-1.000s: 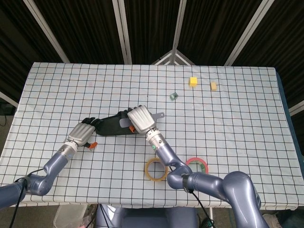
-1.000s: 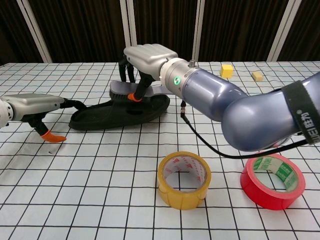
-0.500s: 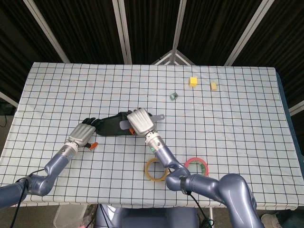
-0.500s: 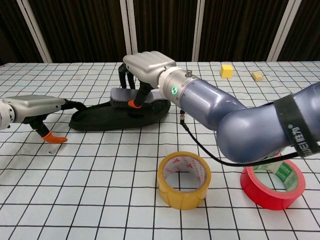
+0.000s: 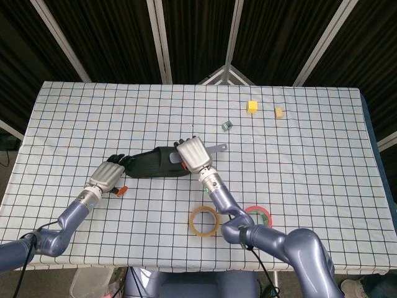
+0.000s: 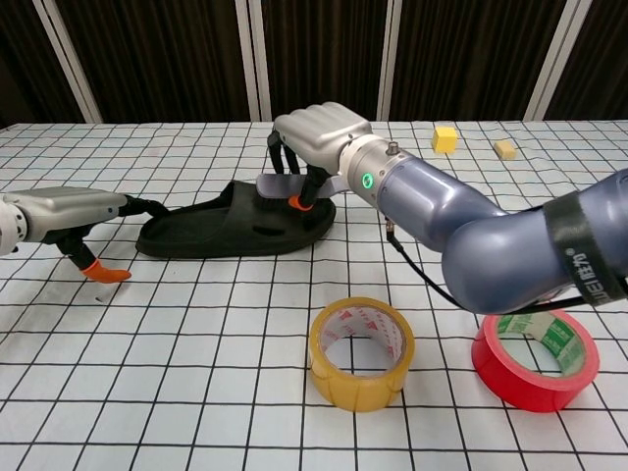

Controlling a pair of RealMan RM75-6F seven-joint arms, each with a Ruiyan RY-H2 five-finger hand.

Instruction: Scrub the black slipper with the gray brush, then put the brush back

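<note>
1 black slipper on table, 2 tape rolls, 2 yellow blocks. Right hand grips gray brush w/ fingers curled round it, over slipper's toe end. Left hand presses slipper's heel end, fingers bent on it.

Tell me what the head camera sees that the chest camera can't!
Only the head view shows the small green thing beyond the slipper. Both views show the brush held under the right hand's fingers. Both show the black slipper, left hand, right hand, yellow tape, red tape and yellow blocks.
</note>
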